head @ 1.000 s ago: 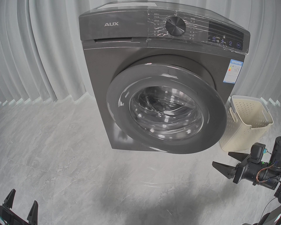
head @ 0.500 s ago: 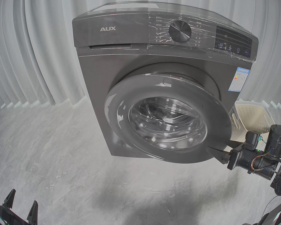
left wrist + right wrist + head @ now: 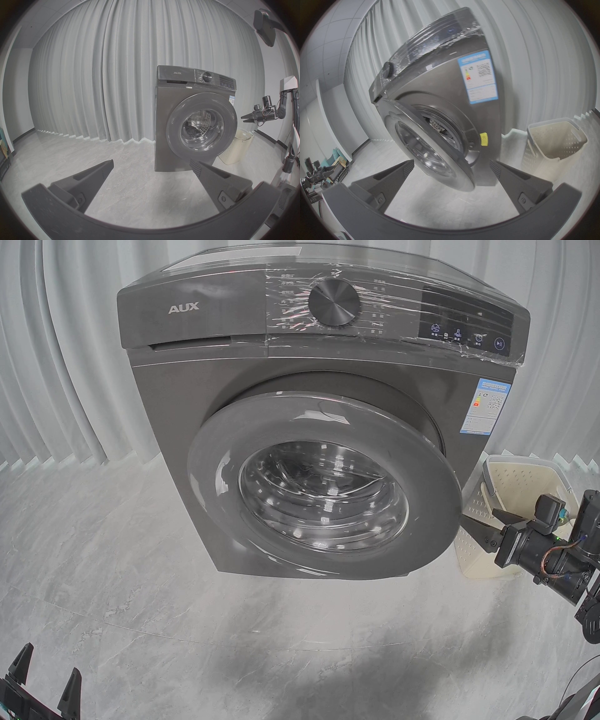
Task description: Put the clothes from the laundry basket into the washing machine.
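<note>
The grey front-loading washing machine [image 3: 187, 402] stands ahead. Its round glass door [image 3: 322, 484] hangs ajar, and in the right wrist view a gap shows between the door [image 3: 425, 147] and the drum opening [image 3: 440, 128]. Dark shapes sit behind the glass; I cannot tell what they are. A cream perforated laundry basket [image 3: 475, 546] stands on the floor right of the machine, its visible inside walls bare [image 3: 550, 147]. My right gripper [image 3: 479, 515] is open, level with the door's right edge and in front of the basket. My left gripper [image 3: 50, 660] is open, low at the near left.
Pale curtains [image 3: 56, 352] hang behind and on both sides of the machine. Grey marble floor [image 3: 125, 565] lies open to the left and in front. The ajar door juts out toward me.
The head view has shifted: the machine looks larger and farther left. My right gripper has moved to the door's right edge. The left gripper has kept its height.
</note>
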